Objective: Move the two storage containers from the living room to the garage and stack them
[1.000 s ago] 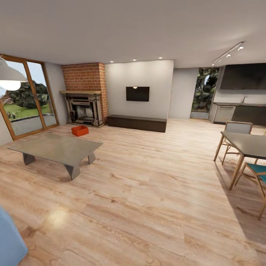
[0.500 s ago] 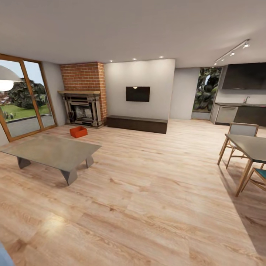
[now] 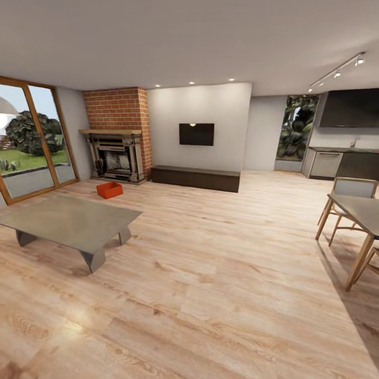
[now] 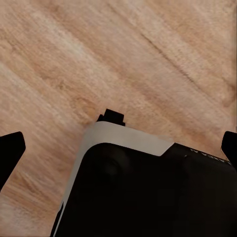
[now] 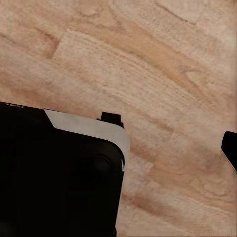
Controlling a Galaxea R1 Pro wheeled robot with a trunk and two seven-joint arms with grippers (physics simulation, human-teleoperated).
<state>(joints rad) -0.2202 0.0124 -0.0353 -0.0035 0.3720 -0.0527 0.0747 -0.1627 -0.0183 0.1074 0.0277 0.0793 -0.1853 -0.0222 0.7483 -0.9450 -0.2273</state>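
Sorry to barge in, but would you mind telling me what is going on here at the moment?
The robot is in the living room and nothing is being handled yet. One orange-red storage container sits on the wood floor by the brick fireplace, beyond the low grey coffee table. The wrist views look down on wood planks and the robot's dark base, and the left gripper holds nothing, fingertips wide apart.

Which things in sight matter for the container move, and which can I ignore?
Job:
- storage container, on the wood floor by the fireplace
- left hand, empty

Ignore:
- coffee table
- TV
- dining table
- chair
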